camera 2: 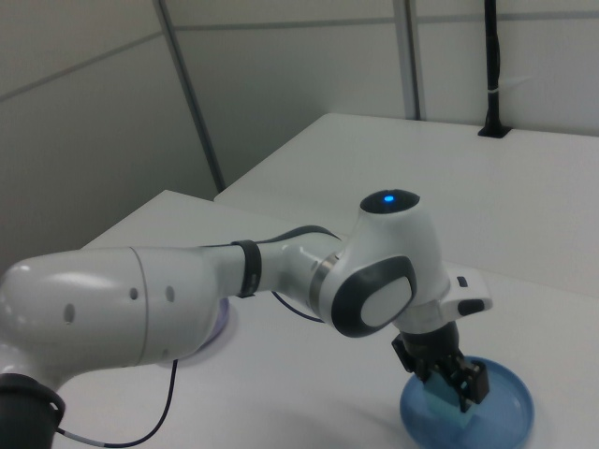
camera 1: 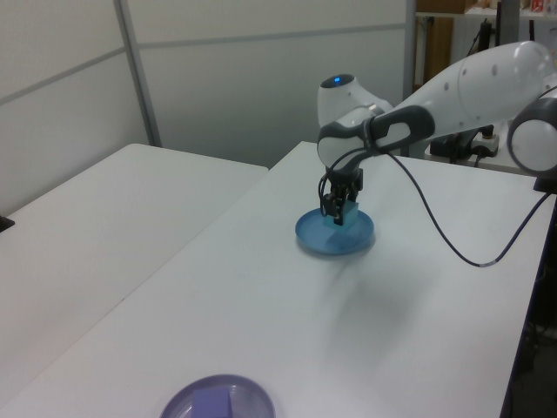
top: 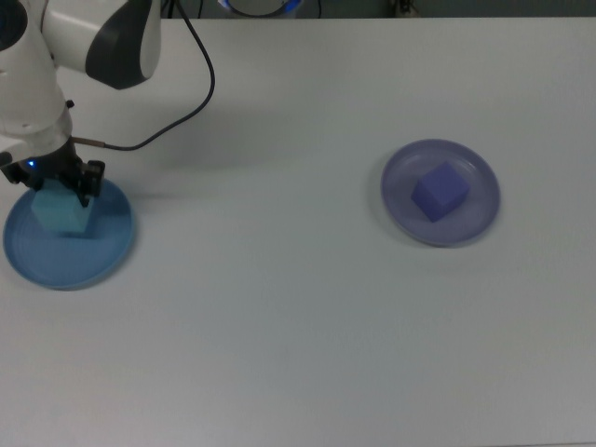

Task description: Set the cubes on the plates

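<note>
My gripper (top: 58,191) is shut on the light cyan cube (top: 63,210) and holds it over the blue plate (top: 102,250) at the top view's left. The left view shows the gripper (camera 1: 338,212) with the cyan cube (camera 1: 343,213) just above the blue plate (camera 1: 335,238). In the right view the gripper (camera 2: 451,383) holds the cyan cube (camera 2: 438,398) low inside the blue plate (camera 2: 510,402). The purple cube (top: 440,192) rests in the middle of the lavender plate (top: 480,222) at the top view's right; the purple cube (camera 1: 215,403) and lavender plate (camera 1: 252,400) show at the left view's bottom edge.
A black cable (top: 191,98) trails from the arm across the table's back left in the top view. Wide white tabletop (top: 279,307) lies between the two plates. A second white table (camera 1: 87,226) stands beside this one on the left view's left.
</note>
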Controlling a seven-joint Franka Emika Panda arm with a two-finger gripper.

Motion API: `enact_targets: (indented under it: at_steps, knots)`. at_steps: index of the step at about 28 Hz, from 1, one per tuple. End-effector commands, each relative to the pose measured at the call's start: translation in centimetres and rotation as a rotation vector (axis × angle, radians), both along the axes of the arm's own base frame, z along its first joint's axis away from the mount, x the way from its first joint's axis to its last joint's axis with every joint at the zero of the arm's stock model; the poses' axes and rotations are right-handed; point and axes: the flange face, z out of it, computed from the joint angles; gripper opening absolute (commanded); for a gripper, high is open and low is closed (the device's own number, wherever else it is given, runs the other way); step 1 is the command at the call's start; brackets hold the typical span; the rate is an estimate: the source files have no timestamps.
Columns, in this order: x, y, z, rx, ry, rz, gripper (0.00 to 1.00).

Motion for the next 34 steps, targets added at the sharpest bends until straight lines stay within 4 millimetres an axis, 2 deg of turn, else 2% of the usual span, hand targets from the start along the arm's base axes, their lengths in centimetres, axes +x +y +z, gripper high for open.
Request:
enact_targets:
  at_steps: [1,3,4,5,6,7,12,15,17,18,21,23,24,27,29,32,34]
  knots:
    - [0.8,-0.4,0.8,0.018,-0.043,-0.010,0.10]
    - [0.8,-0.4,0.8,0.017,-0.043,-0.009,0.24]
    - [0.8,-0.3,0.8,0.017,-0.043,-0.008,0.40]
    - [0.9,-0.3,0.8,0.016,-0.043,-0.005,0.64]
    - [0.9,-0.3,0.7,0.016,-0.041,-0.005,0.92]
    - [0.9,-0.1,0.6,0.015,-0.039,-0.003,1.00]
    - [0.9,0.2,0.7,0.016,-0.038,-0.002,1.00]
    - [1.0,0.7,1.9,0.017,-0.055,-0.027,1.00]
    - [0.8,1.0,3.8,0.017,-0.078,-0.053,1.00]
    - [0.3,1.2,5.7,0.019,-0.082,-0.082,1.00]
    - [-0.8,1.7,8.5,0.026,-0.057,-0.104,1.00]
    - [-1.6,1.9,10.8,0.037,-0.048,-0.114,1.00]
    - [-2.4,2.1,12.8,0.054,-0.048,-0.123,1.00]
    - [-3.4,2.4,16.0,0.063,-0.063,-0.131,1.00]
    - [-4.2,2.4,17.3,0.053,-0.050,-0.137,1.00]
    - [-5.0,2.9,18.0,0.046,-0.020,-0.170,1.00]
    - [-5.3,4.3,18.4,0.026,0.004,-0.186,1.00]
